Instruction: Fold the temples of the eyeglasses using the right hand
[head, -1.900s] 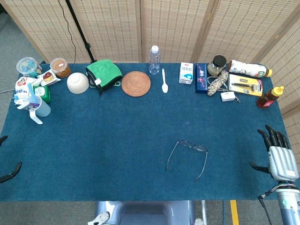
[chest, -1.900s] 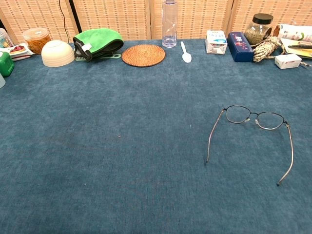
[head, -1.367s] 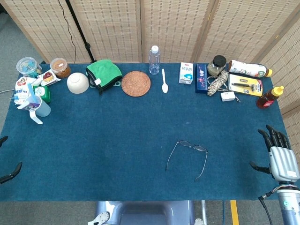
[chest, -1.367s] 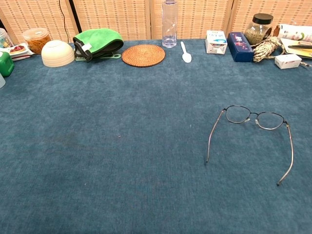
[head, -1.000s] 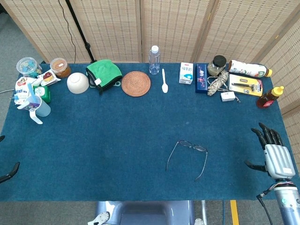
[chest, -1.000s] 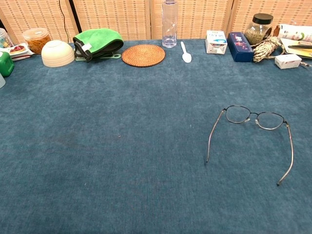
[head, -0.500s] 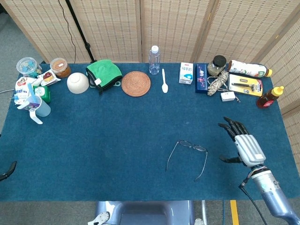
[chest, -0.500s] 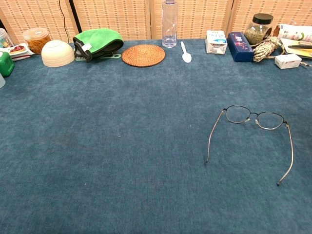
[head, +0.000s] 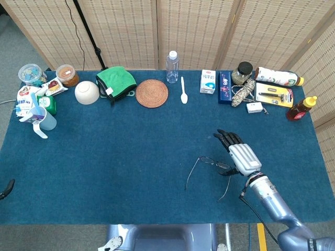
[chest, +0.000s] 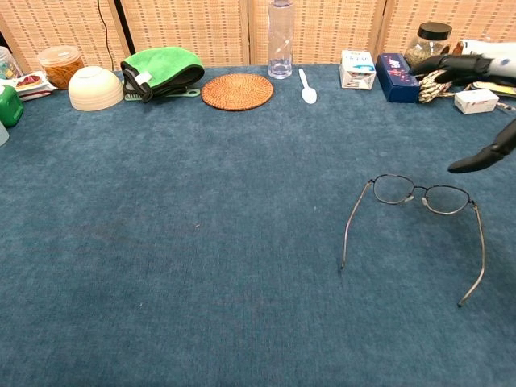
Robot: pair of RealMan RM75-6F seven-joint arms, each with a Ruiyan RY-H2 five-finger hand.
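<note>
Blue cloth: a felt-like cover over the whole table [head: 104, 157], flat and matte, soft enough that a thin wire could snag in its nap.
Right arm: smooth blue-grey tube rising from the near edge toward the glasses.
Right hand [head: 236, 152]: silver back, dark slender fingers [chest: 451, 64] spread apart and holding nothing; in the head view it hovers over the right side of the frame, and in the chest view the thumb [chest: 484, 155] hangs above and just right of the lenses, seemingly not touching.
Left hand [head: 6, 189]: only a dark tip shows at the table's left edge, so whether it is released or clenched cannot be told.
Glasses [chest: 421, 193]: thin dark wire frame, rounded clear lenses, lying right of centre near the front edge with both temples open and pointing toward the robot.
Left temple [chest: 353, 222]: gently bowed wire, lying free on the cloth.
Right temple [chest: 481, 258]: longer-looking wire ending in a slight hook.
Risk: the light frame will likely slide or spin if a finger pushes a temple without the front being steadied.
Risk: pressing down on the lenses or the hinge could bend the wire, since it looks very thin.
</note>
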